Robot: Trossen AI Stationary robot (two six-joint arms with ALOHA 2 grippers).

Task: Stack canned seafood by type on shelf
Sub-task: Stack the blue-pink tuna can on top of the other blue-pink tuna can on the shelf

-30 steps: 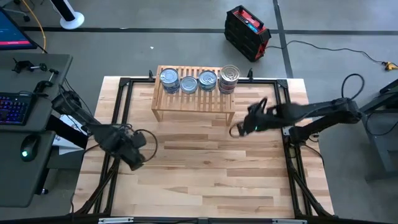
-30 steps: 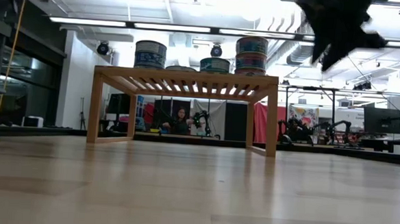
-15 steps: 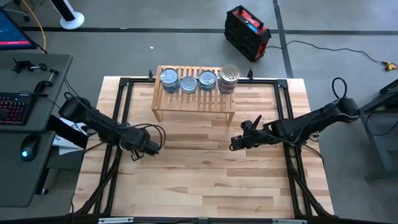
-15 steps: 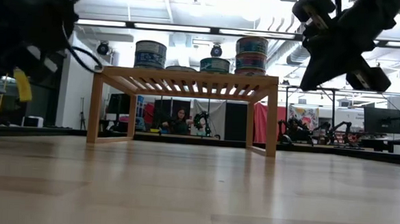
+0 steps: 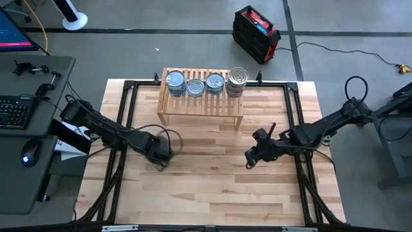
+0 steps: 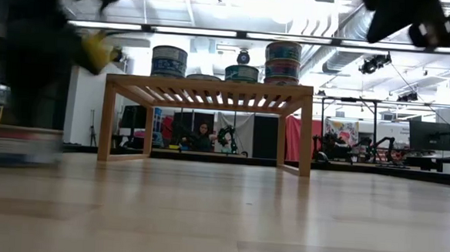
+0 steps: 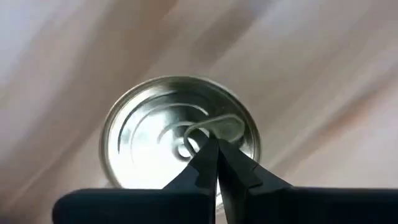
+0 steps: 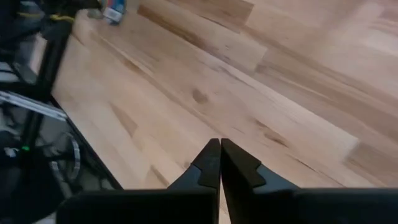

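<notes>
The light-wood shelf (image 5: 199, 106) (image 6: 212, 85) stands at the table's far side. Tins stand in a row on its slats, singly and stacked: a silvery-blue pile (image 5: 175, 82) at the left and a taller pile (image 5: 237, 78) (image 6: 282, 62) at the right. One more tin (image 7: 155, 124), with a silver lid, lies under my left gripper (image 5: 161, 158) (image 7: 216, 143), which is shut. That tin shows blurred at table level in the low view (image 6: 19, 144). My right gripper (image 5: 248, 159) (image 8: 220, 144) is shut, over bare planks in front of the shelf's right leg. My left gripper comes at the tin from above, pointing down. Its shut fingertips (image 7: 208, 155) stand at the lid's pull tab (image 7: 227, 124). Whether they pinch the tab, press on it or hover just over it, I cannot tell.
Black frame rails (image 5: 125, 129) run along the table's left and right sides. Bare planks (image 5: 206, 187) fill the middle and near part. A desk with a keyboard (image 5: 16, 109) stands left of the table; a red and black case (image 5: 256, 33) sits on the floor beyond it.
My right gripper has drawn back from the shelf's right end toward the near edge and has shut. My left gripper has swung toward the table's right. In the low view the tin has come in from the left edge, smeared by the motion.
</notes>
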